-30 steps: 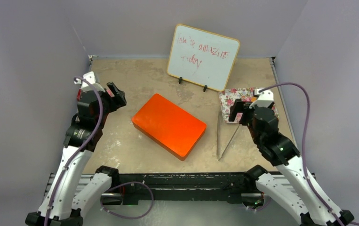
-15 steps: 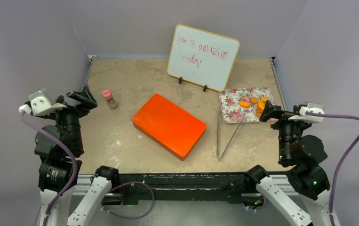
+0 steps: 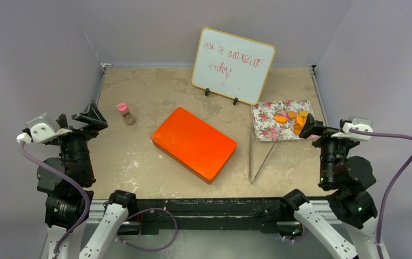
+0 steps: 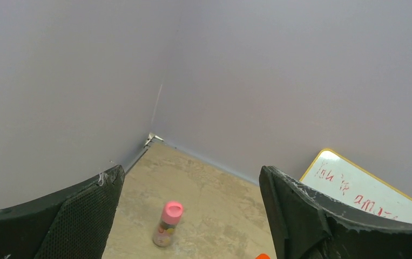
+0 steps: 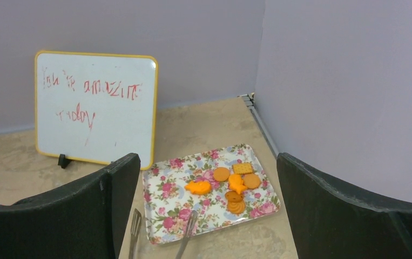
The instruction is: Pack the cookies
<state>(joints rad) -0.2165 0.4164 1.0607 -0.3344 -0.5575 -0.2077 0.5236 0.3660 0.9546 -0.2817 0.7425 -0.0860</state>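
Observation:
Several orange cookies (image 3: 292,120), round, square and fish-shaped, lie on a floral tray (image 3: 265,123) at the right back of the table. In the right wrist view the cookies (image 5: 235,184) lie on the tray's (image 5: 163,202) right half. A closed orange box (image 3: 194,143) sits at the table's centre. My right gripper (image 3: 307,126) is open and empty, raised beside the tray's near right corner; its jaws (image 5: 206,162) frame the tray. My left gripper (image 3: 92,115) is open and empty at the left edge; it also shows in its wrist view (image 4: 191,171).
Metal tongs (image 3: 260,157) lie in front of the tray, one tip on its near edge (image 5: 186,237), the other beside its left edge. A pink-capped bottle (image 3: 126,114) stands left of the box, ahead of the left gripper (image 4: 167,224). A whiteboard (image 3: 233,65) stands at the back. Walls close in on both sides.
Both arms have drawn back from over the table to its left and right edges, uncovering the bottle and the cookies. In the last half second they only shifted slightly.

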